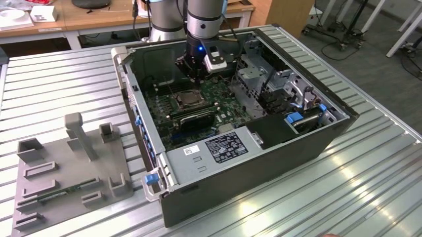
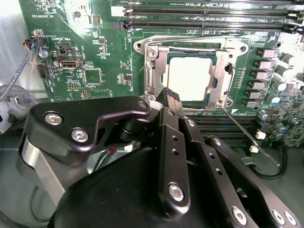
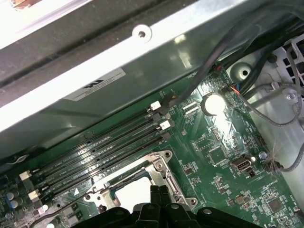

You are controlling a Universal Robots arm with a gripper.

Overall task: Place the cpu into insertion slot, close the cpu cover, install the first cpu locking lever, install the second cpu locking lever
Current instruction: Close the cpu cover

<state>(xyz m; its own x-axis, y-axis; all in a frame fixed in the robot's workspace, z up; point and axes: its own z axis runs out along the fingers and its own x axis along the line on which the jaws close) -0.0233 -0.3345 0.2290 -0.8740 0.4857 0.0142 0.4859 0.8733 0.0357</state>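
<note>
At the exterior view's left lies a grey plastic fixture tray [image 1: 66,163]. Rightward, inside an open black computer case [image 1: 264,163], the black gripper [image 1: 190,74], fingers [image 2: 173,102] closed on nothing, hangs beside the small silver-grey cpu [image 2: 190,78]. The chip sits in the silver-rimmed insertion slot [image 2: 151,71] under the thin silver cpu cover [image 2: 221,71]. It is probably light, stiff and fragile: hold edges only. A white printed label [image 1: 221,145] lies further right.

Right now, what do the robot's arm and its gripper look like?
The arm is a silver-grey tube with a small blue light near its wrist. A white camera block is fixed beside it. The gripper is matte black, built of flat linkage bars with silver screws; a thin red wire of the computer shows behind it.
</note>
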